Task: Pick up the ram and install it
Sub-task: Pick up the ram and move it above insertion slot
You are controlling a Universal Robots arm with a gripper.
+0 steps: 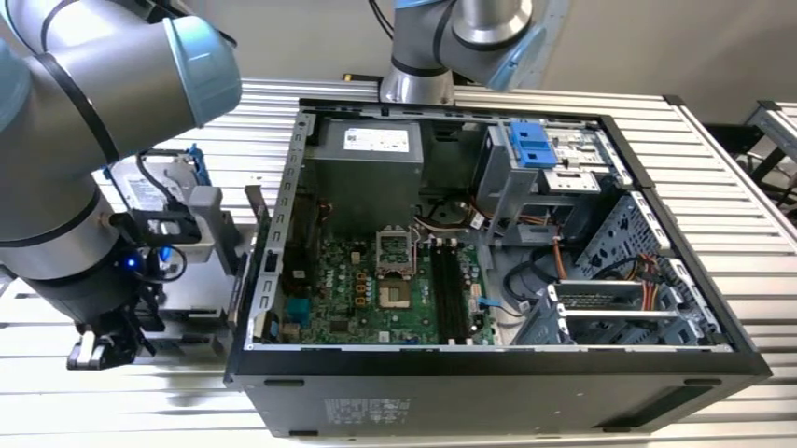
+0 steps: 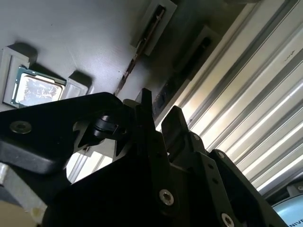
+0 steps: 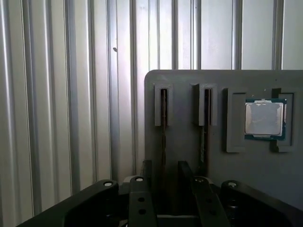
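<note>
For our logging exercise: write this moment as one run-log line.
gripper: open, straddling slim dark ram strip | ram: standing edge-up in flat grey holder tray | held: nothing | install: not done

The computer case [image 1: 498, 366] lies on its side, open, on a slatted metal table [image 1: 734, 187]. Inside the case, the green motherboard [image 1: 361, 289] covers the floor towards the exterior view's left. The grey power supply [image 1: 368, 168] sits at the far end of the case. A blue drive bracket [image 1: 532, 145] is mounted at the far corner towards the exterior view's right. Outside the case, a grey holder plate [image 3: 184, 142] lies on the table, with a processor chip [image 3: 265, 118] seated in a recess.
</note>
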